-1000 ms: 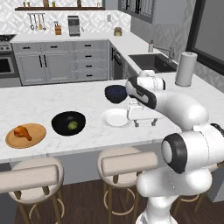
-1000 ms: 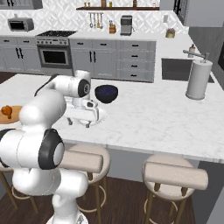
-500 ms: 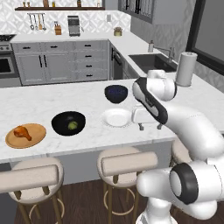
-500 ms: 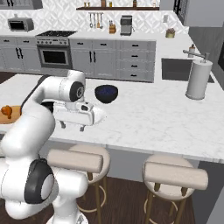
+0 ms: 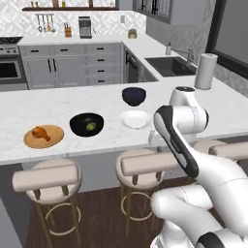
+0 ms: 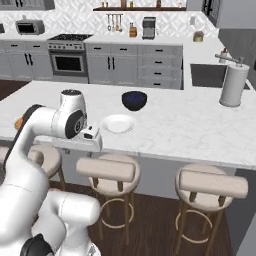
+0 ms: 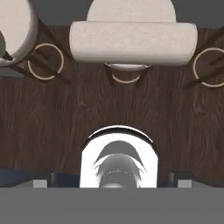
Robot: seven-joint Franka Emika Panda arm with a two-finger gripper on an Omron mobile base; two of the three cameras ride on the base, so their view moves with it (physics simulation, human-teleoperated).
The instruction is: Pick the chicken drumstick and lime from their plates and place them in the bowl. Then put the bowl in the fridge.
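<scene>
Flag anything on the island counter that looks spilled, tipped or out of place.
Nothing stands out. The chicken drumstick lies on the wooden plate, the lime sits inside the black bowl, and the white plate and blue bowl stand upright.

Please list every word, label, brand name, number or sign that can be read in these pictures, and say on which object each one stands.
There is no readable text in any view.
The microwave, the oven and the coffee maker may have controls, but they are too small and blurred to read.
The bowls, plates, paper towel roll and stools are plain.
</scene>
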